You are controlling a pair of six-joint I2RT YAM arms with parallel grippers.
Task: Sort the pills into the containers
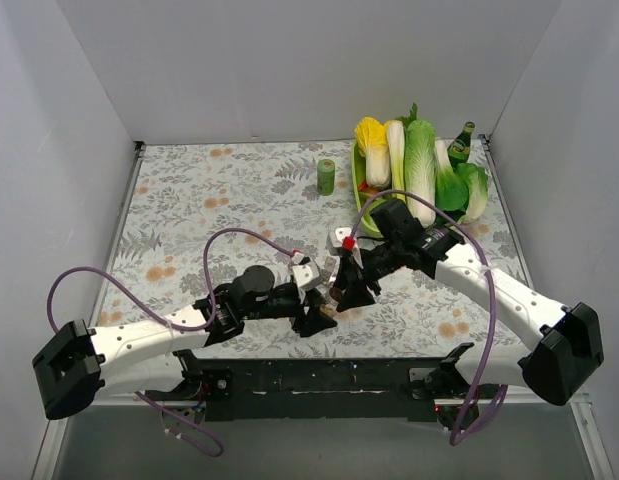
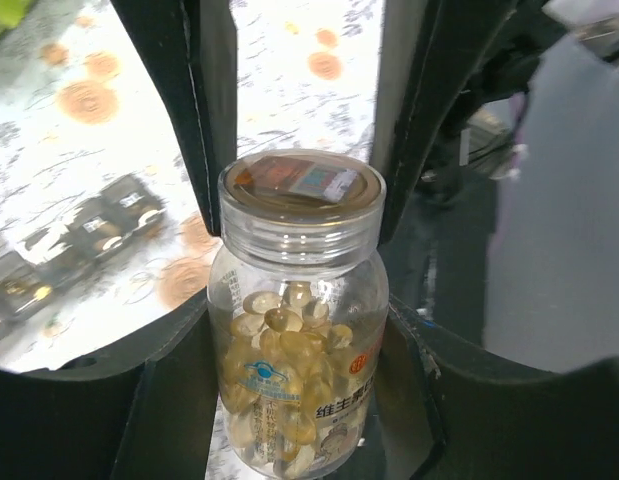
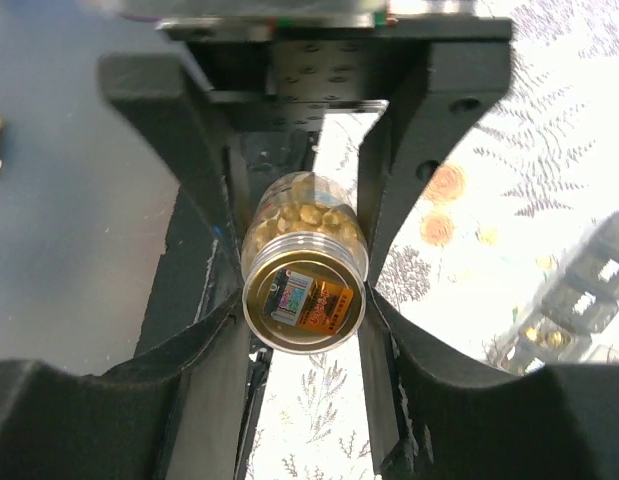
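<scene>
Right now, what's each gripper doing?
Left gripper: closed on the pill bottle, around its body.
Right gripper: closed on its cap.

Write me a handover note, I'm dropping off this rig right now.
Left hand: shut on the body of the pill bottle.
Right hand: shut around the bottle's cap.
Container strip: on the table beside both hands, not held.
Done: bottle gripped by both hands.
Left: cap is still on; open it and sort the pills into the compartments. Whether any compartment is already filled cannot be told.
</scene>
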